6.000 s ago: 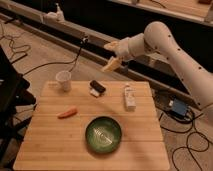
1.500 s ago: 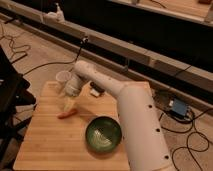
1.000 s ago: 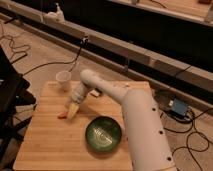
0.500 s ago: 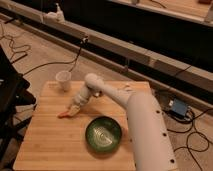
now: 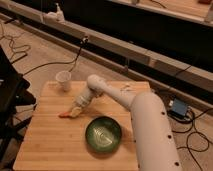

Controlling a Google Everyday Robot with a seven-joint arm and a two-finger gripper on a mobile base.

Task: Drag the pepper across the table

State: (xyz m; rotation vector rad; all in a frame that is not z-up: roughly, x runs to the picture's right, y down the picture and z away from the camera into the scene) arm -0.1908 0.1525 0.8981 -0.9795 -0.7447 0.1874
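Note:
The pepper (image 5: 63,115) lies on the left half of the light-wood table (image 5: 50,147); only its orange-red left end shows. My gripper (image 5: 74,111) is down at the tabletop, right over the rest of the pepper, with its pale fingers shut on it. The white arm (image 5: 142,117) reaches in from the lower right, across the table's right side.
A green bowl (image 5: 103,134) sits just right of and in front of the gripper. A white cup (image 5: 63,80) stands at the back left corner. A small pale object (image 5: 125,89) peeks out behind the arm. Cables and a dark bench lie beyond the table.
The gripper has come down from high above the back middle of the table to the pepper and its fingers have shut on it. The pepper has stayed in about the same place.

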